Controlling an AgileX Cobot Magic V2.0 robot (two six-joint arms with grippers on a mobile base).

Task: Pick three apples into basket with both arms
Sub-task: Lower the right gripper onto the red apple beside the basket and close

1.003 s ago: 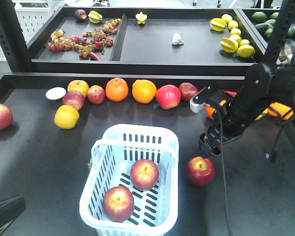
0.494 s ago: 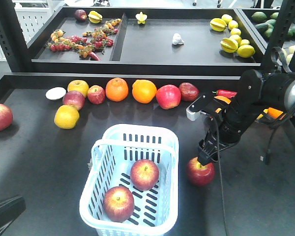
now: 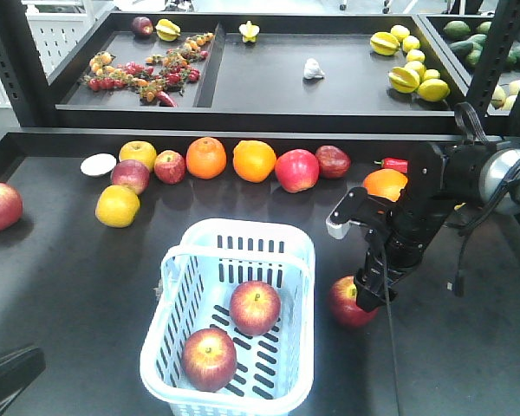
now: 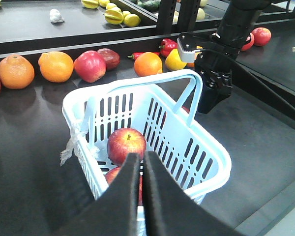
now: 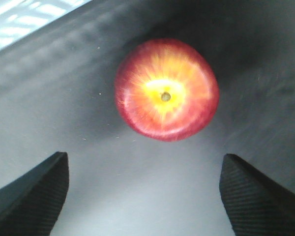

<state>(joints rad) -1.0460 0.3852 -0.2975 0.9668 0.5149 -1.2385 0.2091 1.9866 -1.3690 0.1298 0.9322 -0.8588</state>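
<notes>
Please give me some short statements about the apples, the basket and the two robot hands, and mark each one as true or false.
1. Two apples lie inside the basket. True.
2. The right hand is shut on the third apple. False: its fingers stand wide apart and the apple sits on the table between and beyond them, untouched.
3. The third apple lies on the table to the right of the basket in the front view. True.
4. The left hand is wide open. False: its fingers are nearly together, holding nothing.
5. The basket handle is raised. True.
6. The basket holds an orange. False: only apples are in it.
</notes>
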